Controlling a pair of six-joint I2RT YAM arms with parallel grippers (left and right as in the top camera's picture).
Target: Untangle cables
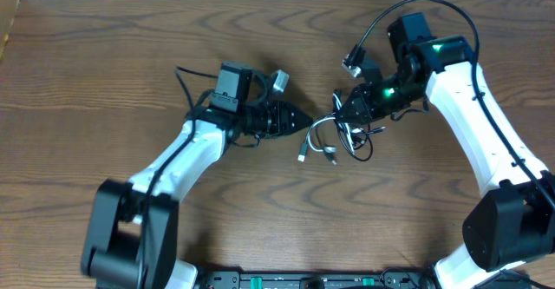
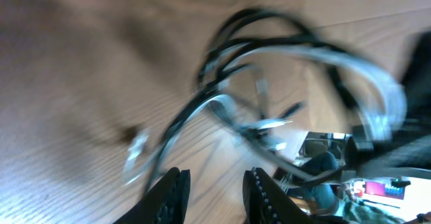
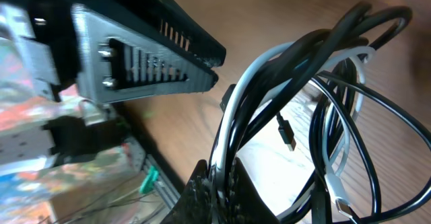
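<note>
Setting: robotics lab, bench set-up.
Surface: dark wood-grain table (image 1: pixel 104 72).
Rig: two white-and-black robot arms, left arm (image 1: pixel 178 159) rooted at 7 o'clock, right arm (image 1: pixel 481 120) at 5 o'clock.
Mount: black equipment rail (image 1: pixel 303 280), 6 o'clock edge.

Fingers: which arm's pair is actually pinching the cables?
The right arm's fingers, closed on the black and white cables; the left arm's fingers stand apart with nothing between them.
</note>
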